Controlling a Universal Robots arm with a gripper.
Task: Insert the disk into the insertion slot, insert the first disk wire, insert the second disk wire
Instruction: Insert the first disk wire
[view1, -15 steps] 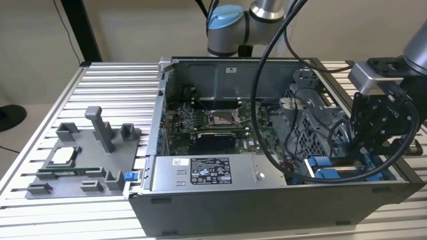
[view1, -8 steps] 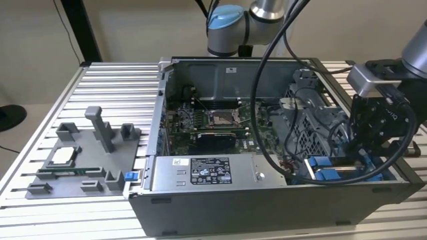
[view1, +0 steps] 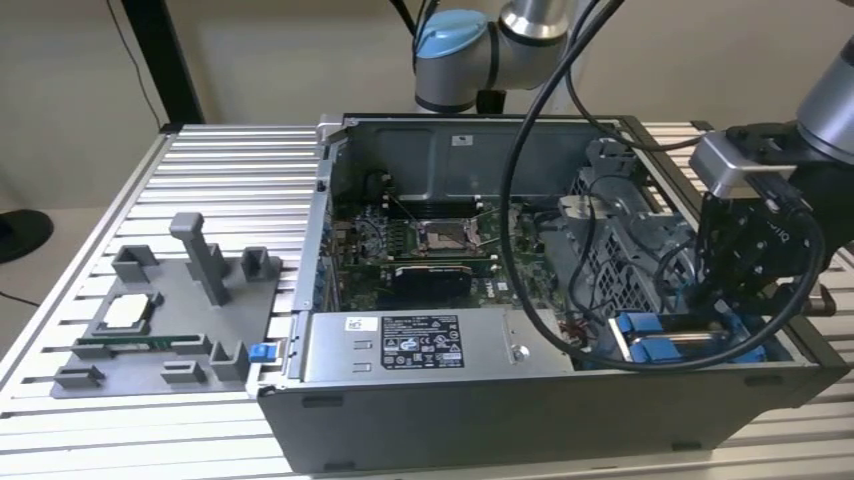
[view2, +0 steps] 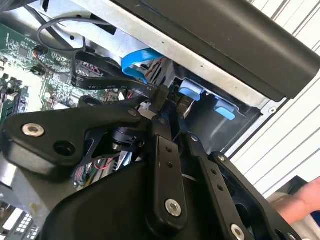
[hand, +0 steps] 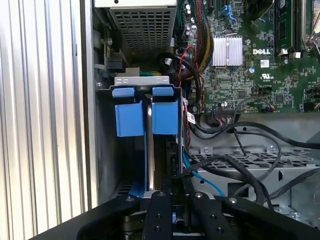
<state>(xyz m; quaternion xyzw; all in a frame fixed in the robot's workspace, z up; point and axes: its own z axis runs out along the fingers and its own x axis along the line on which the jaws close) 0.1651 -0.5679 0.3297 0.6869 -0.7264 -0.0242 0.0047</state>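
Note:
The disk (hand: 145, 118) sits edge-on in the insertion slot (hand: 105, 150), its two bright blue carrier tabs at the bay's mouth. In the exterior view the same tabs (view1: 642, 337) show at the case's front corner, on that view's right. My gripper (view1: 725, 312) hangs right over this bay. Its fingertips (hand: 161, 196) are drawn close together at the disk's rear end, apparently pinching the end of a black disk wire (hand: 202, 179). In the second wrist view the gripper (view2: 163, 96) meets a blue flat wire (view2: 137, 63) and a black flat wire (view2: 95, 83).
The open case holds a motherboard (view1: 427, 240), a grey power-supply box (view1: 414, 345) and a perforated cage (hand: 145, 27). Black cable loops (hand: 250, 150) cross beside the bay. A grey fixture plate (view1: 160, 320) lies on the exterior view's left. A person's hand (view2: 300, 200) is near the case.

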